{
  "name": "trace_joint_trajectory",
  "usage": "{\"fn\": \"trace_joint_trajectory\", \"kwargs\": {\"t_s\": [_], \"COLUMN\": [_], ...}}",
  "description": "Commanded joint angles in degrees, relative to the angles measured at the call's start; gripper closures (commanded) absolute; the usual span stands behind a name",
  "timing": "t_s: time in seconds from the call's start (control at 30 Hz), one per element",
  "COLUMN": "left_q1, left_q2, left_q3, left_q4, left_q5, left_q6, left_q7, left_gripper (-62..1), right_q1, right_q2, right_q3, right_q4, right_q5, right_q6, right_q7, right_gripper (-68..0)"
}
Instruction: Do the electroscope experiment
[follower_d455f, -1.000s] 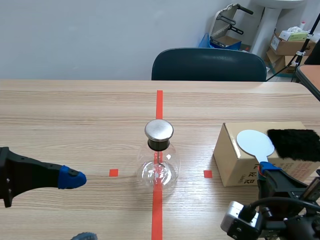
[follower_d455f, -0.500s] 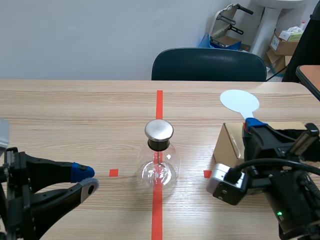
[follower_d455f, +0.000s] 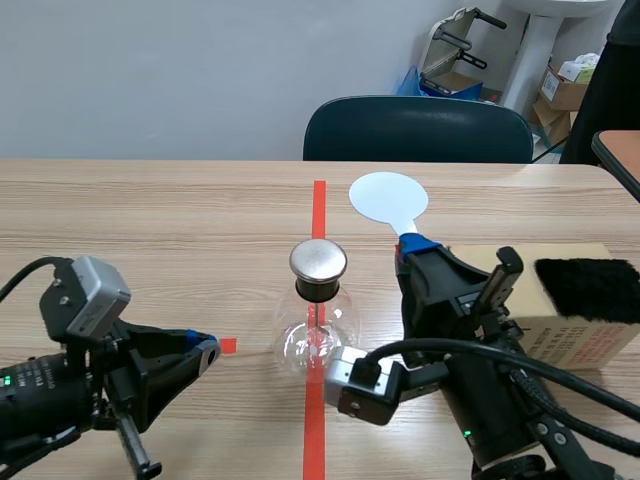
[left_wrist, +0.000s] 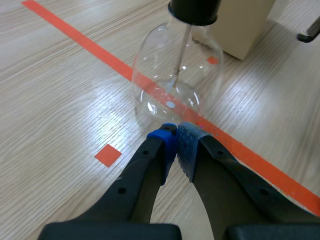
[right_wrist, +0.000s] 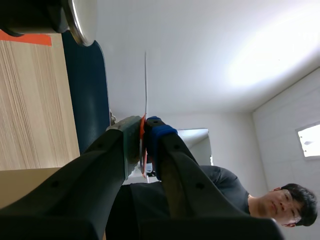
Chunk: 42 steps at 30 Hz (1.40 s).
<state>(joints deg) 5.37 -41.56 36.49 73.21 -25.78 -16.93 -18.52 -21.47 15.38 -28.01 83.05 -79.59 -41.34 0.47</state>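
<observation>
The electroscope, a clear glass flask (follower_d455f: 318, 335) with a black stopper and round metal cap (follower_d455f: 318, 260), stands on the red tape line at mid-table. My right gripper (follower_d455f: 417, 252) is shut on the handle of a pale blue round paddle (follower_d455f: 388, 197), holding it flat just right of and behind the cap. In the right wrist view the paddle (right_wrist: 146, 80) shows edge-on between the fingers of the right gripper (right_wrist: 144, 131), with the cap (right_wrist: 82, 20) off to one side. My left gripper (follower_d455f: 203, 350) is shut on nothing, low and left of the flask; its tips (left_wrist: 176, 145) meet just short of the glass flask (left_wrist: 175, 85).
A cardboard box (follower_d455f: 575, 335) with a black furry cloth (follower_d455f: 588, 288) on top sits at the right, behind my right arm. A dark chair (follower_d455f: 418, 128) stands past the far table edge. A person (right_wrist: 280, 202) shows in the right wrist view.
My right arm carried the paddle up off the box and leftward to beside the flask's cap. My left gripper closed and moved in toward the flask.
</observation>
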Motion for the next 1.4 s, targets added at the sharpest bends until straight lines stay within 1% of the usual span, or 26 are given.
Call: {"fn": "trace_joint_trajectory", "kwargs": {"t_s": [0.0, 0.07, 0.17, 0.37, 0.47, 0.63, 0.73, 1.3, 1.37], "left_q1": [-1.27, -2.97, -5.03, -9.09, -10.80, -12.74, -13.33, -13.31, -13.31], "left_q2": [1.07, 2.40, 4.50, 7.80, 9.25, 10.91, 11.39, 11.34, 11.34], "left_q3": [0.42, 1.44, 2.58, 4.74, 5.62, 5.99, 5.99, 5.97, 5.97], "left_q4": [-0.15, -2.45, -5.51, -10.88, -13.16, -16.20, -17.18, -17.57, -17.57], "left_q5": [0.20, 0.57, 1.60, 1.60, 1.60, 1.60, 1.60, 1.60, 1.60], "left_q6": [-0.11, 0.15, 1.20, 1.42, 2.47, 2.67, 2.69, 2.67, 2.67], "left_q7": [-0.94, -0.96, -0.98, -1.01, -1.01, -0.98, -1.05, -1.36, -1.36], "left_gripper": [-3.8, -3.8, -3.8, -3.8, -3.8, -3.8, -3.8, -3.8, -3.8], "right_q1": [0.50, 0.46, 0.17, -1.11, -1.60, -1.62, -1.73, -1.70, -1.70], "right_q2": [0.15, 0.17, 0.17, 0.15, 0.13, 0.15, 0.15, 0.15, 0.15], "right_q3": [0.52, 0.17, 0.17, 0.20, 0.20, 0.20, 0.20, 0.20, 0.20], "right_q4": [0.59, 0.59, 0.59, 0.59, 0.59, 0.59, 0.59, 0.59, 0.59], "right_q5": [-1.05, -1.73, -3.19, -3.78, -3.80, -3.80, -3.80, -3.80, -3.80], "right_q6": [-0.50, -0.22, 1.11, 1.11, 1.07, 1.05, 1.05, 1.01, 0.66], "right_q7": [-1.20, -2.14, -3.80, -5.51, -5.75, -5.92, -5.90, -5.92, -5.92], "right_gripper": [-1.1, -1.1, -1.1, -1.1, -1.1, -1.1, -1.1, -1.1, -1.1]}}
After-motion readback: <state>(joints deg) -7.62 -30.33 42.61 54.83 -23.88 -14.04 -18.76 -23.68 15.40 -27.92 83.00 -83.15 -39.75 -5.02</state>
